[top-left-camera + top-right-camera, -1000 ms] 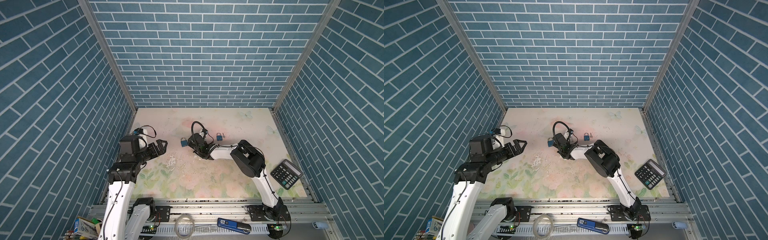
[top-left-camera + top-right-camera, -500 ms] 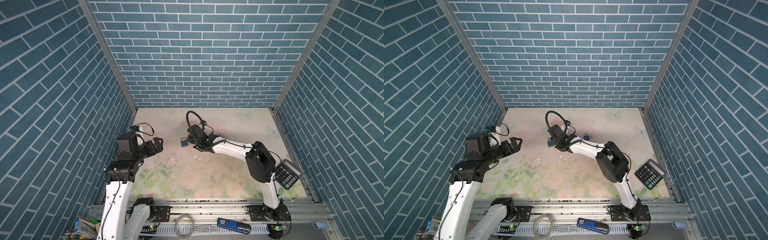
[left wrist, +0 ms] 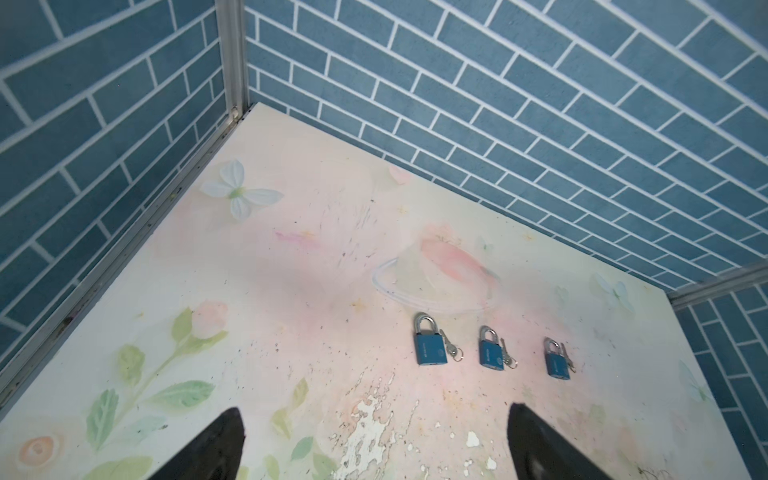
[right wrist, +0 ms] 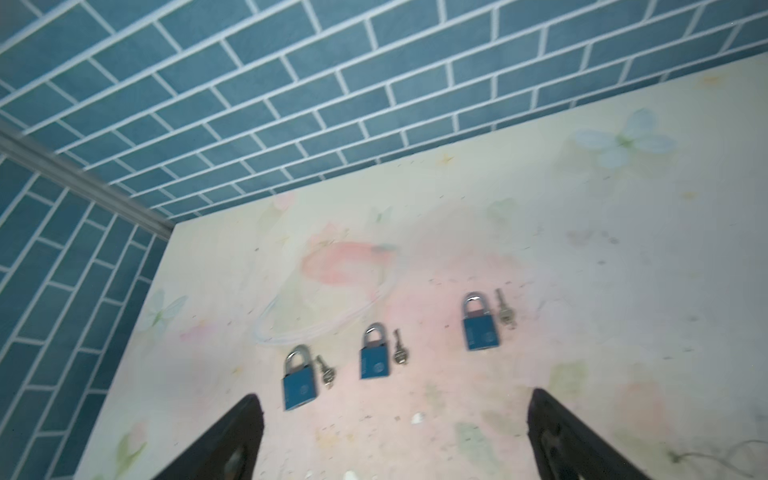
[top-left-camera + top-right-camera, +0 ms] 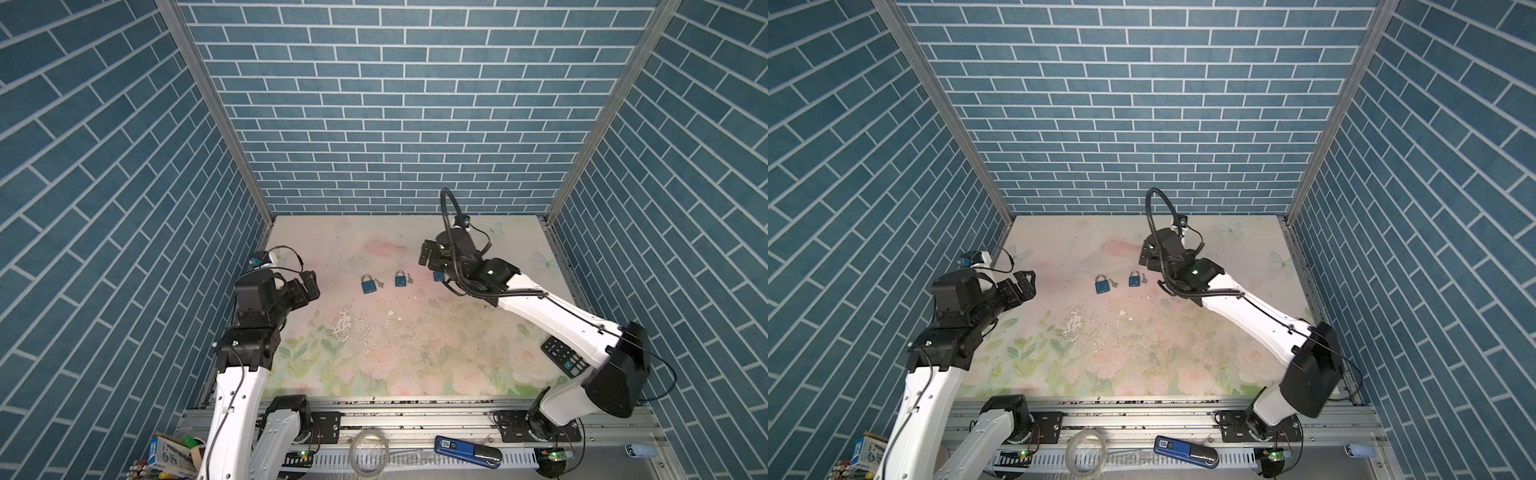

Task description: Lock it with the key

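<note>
1. Desk [image 5: 374, 365]: pale floral print, with a flaked, worn patch [image 5: 347, 322] at centre frame in both top views.
2. Walls [image 5: 374, 124]: blue brick pattern on three sides.
3. Padlocks: three blue units lie flat in a row at mid-frame: left padlock [image 5: 367, 286] with key [image 5: 378, 284] just beside it, middle padlock [image 5: 400, 279], right padlock [image 5: 437, 276].
4. Right padlock: largely covered by the right arm in a top view.
5. Calculator [image 5: 563, 357]: lower right, cut off by the same arm.
6. Left gripper [image 5: 309, 286]: jaws wide, empty, well left of the row.
7. Right gripper [image 5: 426, 257]: jaws wide, empty, near the right padlock; its wrist view is blurred.
</note>
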Controlling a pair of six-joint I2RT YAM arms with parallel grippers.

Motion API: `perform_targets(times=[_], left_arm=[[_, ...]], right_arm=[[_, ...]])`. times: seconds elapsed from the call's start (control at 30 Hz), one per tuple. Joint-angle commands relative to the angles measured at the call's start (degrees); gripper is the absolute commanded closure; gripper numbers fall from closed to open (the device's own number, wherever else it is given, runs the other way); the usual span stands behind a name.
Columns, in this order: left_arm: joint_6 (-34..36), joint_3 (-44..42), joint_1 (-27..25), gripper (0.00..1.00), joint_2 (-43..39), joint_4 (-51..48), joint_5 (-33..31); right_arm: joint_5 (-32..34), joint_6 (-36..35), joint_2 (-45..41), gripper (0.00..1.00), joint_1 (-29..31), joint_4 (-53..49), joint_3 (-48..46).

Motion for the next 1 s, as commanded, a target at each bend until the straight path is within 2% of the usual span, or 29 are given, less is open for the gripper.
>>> perform_targets(times=[0.0,0.13,0.27,0.33,0.4,0.47,0.57,0.6,0.67,0.77,0.97], left_arm=[[-0.74,-1.43,0.34,0.01,0.59,6.21,-4.39],[0.45,-1.31,0.34,0.0,3.81,5.95,-6.52],[2.02,-3.5,0.35,0.0,4.46,10.21,-7.51],[1.89,-4.27,0.37,0.0,4.53,11.41,-9.67],[2.87,-4.87,0.35,0.0,4.54,12.07,-10.91],[4.53,-6.43,0.26,0.01,3.98,14.27,-11.34],[5.34,-8.14,0.13,0.01,3.4,16.63,-12.12],[5.39,-8.63,-0.04,0.0,3.46,17.3,-12.46],[4.29,-9.4,-0.44,0.0,3.7,18.71,-14.37],[3.8,-12.05,-1.26,0.0,4.07,22.2,-14.25],[8.9,-17.07,-4.02,0.01,5.56,29.94,-18.75]], right_arm=[[2.09,-6.28,-7.22,0.01,-2.79,-1.07,-6.12],[4.78,-11.23,-15.16,0.01,-5.78,-0.73,-13.65],[13.6,-14.27,-19.49,0.01,-6.86,0.15,-19.92],[13.09,-16.63,-20.85,0.01,-7.77,2.41,-23.59],[10.6,-23.97,-22.78,0.01,-8.16,9.53,-28.05],[11.18,-31.67,-25.57,0.01,-8.16,18.94,-34.46],[13.54,-37.0,-29.92,0.01,-8.96,31.28,-41.87],[13.53,-37.21,-31.17,0.01,-9.41,32.77,-43.24],[9.33,-37.32,-33.94,0.01,-10.98,31.17,-44.5],[8.52,-35.72,-34.66,0.01,-13.93,27.14,-44.48],[1.38,-35.5,-32.99,0.01,-21.29,23.9,-44.68]])
